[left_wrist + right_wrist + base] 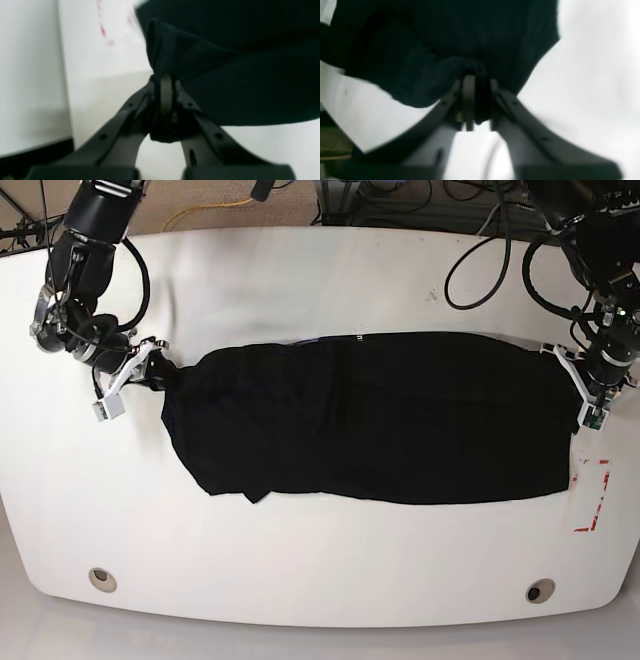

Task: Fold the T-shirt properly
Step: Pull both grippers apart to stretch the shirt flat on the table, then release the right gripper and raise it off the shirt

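Observation:
The black T-shirt (380, 420) lies spread in a wide band across the white table (300, 570), with no print showing. At its left end in the base view, my right gripper (155, 375) has the cloth drawn to a point. In the right wrist view, the right gripper (481, 80) has its fingers a narrow gap apart with a bunched fold of the T-shirt (445, 37) between them. At the other end, my left gripper (588, 395) sits on the shirt's edge. The left wrist view shows the left gripper (166, 77) pinched tight on a fold of the T-shirt (237, 75).
Red tape marks (592, 500) lie on the table by the shirt's right end, and the same red tape marks (103, 30) appear in the left wrist view. Two round holes (102, 578) (540, 590) sit near the front edge. Cables (480, 250) hang over the back right.

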